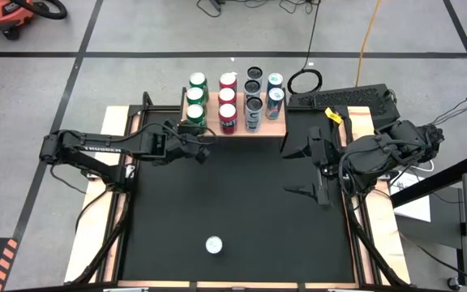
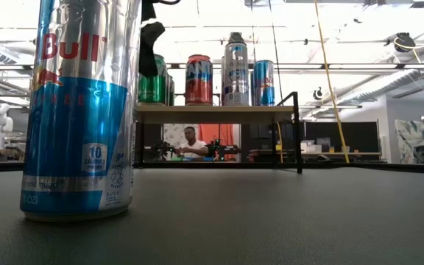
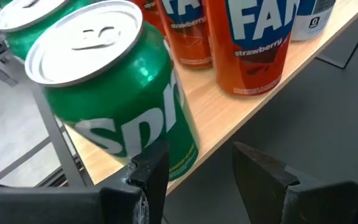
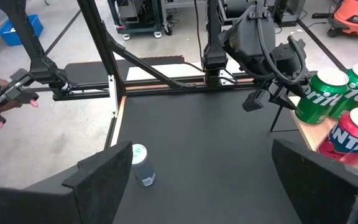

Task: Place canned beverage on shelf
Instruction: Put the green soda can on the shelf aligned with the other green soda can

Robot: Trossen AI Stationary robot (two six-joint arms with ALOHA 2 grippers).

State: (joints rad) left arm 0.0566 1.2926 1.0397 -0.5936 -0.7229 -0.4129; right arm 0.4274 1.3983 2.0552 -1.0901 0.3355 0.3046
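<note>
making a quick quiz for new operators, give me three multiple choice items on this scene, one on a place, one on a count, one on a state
1. Where is the one can that is off the shelf?
A. on the floor
B. on the black table, at the end far from the shelf
C. in the right gripper

2. How many green cans stand on the shelf?
A. one
B. three
C. five

3. How are the right gripper's fingers?
A. spread, empty
B. closed on a can
C. closed on the shelf leg

Answers:
1 B: the blue and silver can stands alone on the table, well away from the shelf.
2 B: the high view shows three green cans in one row.
3 A: the right gripper has nothing between its fingers.
</note>
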